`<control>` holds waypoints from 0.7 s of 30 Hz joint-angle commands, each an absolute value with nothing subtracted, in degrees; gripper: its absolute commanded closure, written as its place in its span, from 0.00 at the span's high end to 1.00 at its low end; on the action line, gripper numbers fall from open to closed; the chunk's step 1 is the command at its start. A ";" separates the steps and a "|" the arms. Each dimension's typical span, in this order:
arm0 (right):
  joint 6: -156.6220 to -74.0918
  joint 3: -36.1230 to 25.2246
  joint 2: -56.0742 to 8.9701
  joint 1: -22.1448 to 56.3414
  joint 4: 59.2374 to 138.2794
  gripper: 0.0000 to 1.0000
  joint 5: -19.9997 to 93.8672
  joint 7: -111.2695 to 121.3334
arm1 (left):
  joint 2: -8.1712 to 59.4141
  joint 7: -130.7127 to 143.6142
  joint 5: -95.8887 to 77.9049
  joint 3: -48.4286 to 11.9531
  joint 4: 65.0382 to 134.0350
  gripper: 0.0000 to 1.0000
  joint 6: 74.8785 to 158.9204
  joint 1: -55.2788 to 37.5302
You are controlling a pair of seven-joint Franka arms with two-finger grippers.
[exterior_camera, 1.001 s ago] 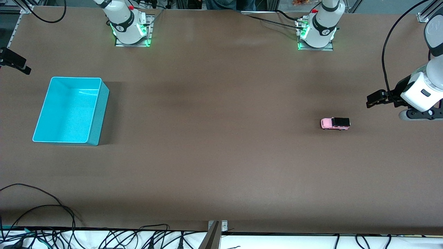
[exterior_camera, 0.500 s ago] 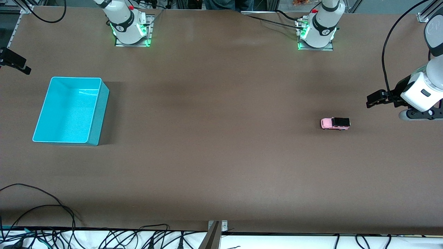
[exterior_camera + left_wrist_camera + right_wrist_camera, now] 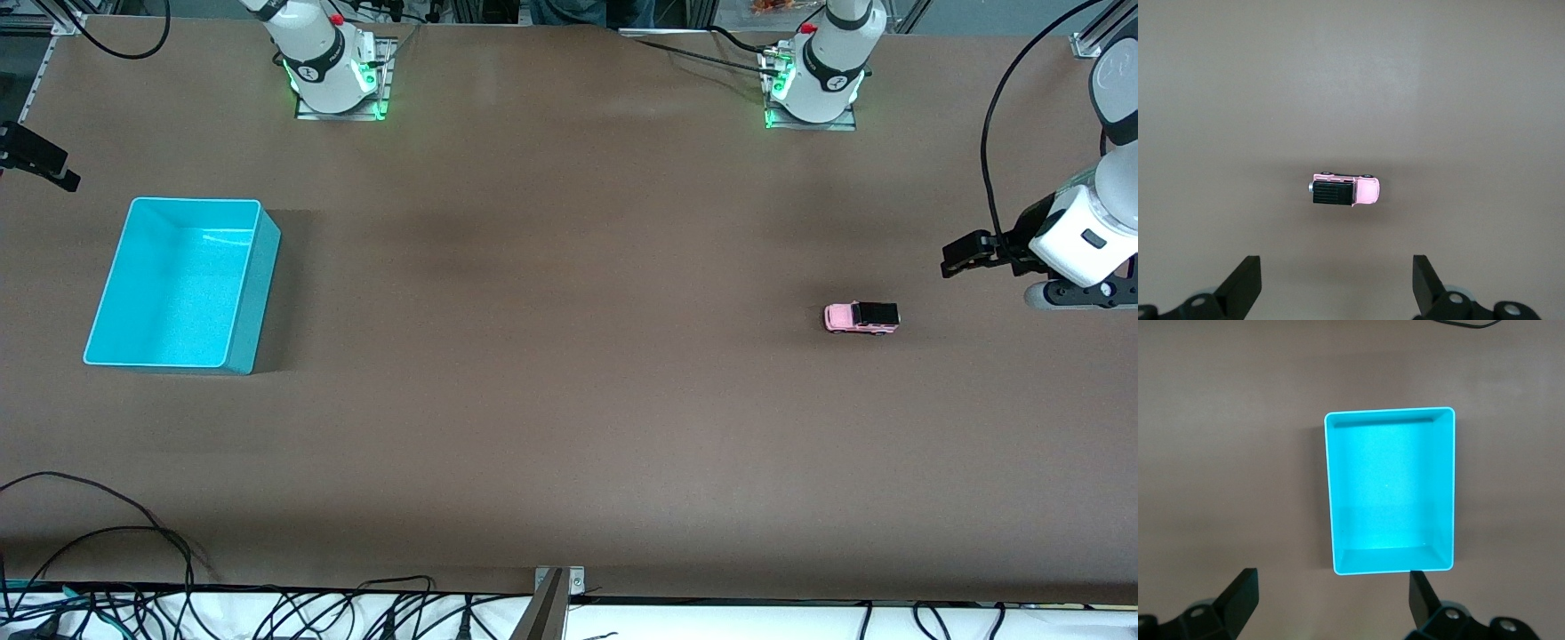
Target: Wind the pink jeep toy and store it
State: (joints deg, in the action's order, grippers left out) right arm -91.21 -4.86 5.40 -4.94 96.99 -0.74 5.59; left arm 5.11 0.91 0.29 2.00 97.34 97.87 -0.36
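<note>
While both arms hang high above the brown table, we find the pink jeep toy sitting alone on its wheels toward the left arm's end of the table, black roof section pointing to that end and pink nose pointing toward the middle. Nothing touches it.

We see the left gripper up in the air, looking straight down at the table with the jeep in the bare stretch between and ahead of its 2 fingertips. Its fingers are spread as wide as they go and they hold nothing. In the front view the left arm's black gripper body shows at the edge of the picture, over the table's end and well apart from the toy.

Over at the right arm's end we have the teal bin, an open rectangular tub standing flat on the table, and we see nothing inside it. The right gripper hovers above it, looking down into it, and its 2 fingers are also fully apart with nothing between them. In the front view only a dark piece of that gripper pokes in at the picture's edge, over the table near the bin's farther corner.

The jeep and the bin lie well apart, about half the length of the table between them. Along the table's near edge we spot a tangle of black cables.
</note>
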 commanded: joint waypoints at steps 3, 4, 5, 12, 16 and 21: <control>-90.18 -4.75 5.63 -4.92 96.33 1.00 -1.32 6.33 | 4.04 -0.09 1.85 1.76 97.73 1.00 97.38 -0.09; -90.18 -4.75 5.63 -4.92 96.33 1.00 -1.32 6.33 | 4.04 -0.09 1.85 1.67 97.73 1.00 97.38 -0.09; -90.18 -4.75 5.63 -4.92 96.33 1.00 -1.32 6.33 | 4.04 -0.09 1.85 1.67 97.73 1.00 97.38 -0.09; -90.09 -4.31 5.54 -4.40 96.86 1.00 -1.23 6.24 | 4.04 -0.09 1.85 1.67 97.73 1.00 97.38 -0.09; -90.26 -4.39 4.75 -3.69 96.42 1.00 -0.97 5.45 | 4.04 -0.09 1.85 1.67 97.73 1.00 97.38 -0.09; -90.18 -4.31 4.39 -3.43 96.50 1.00 -0.79 5.36 | 4.04 0.09 1.85 1.76 97.73 1.00 97.38 -0.09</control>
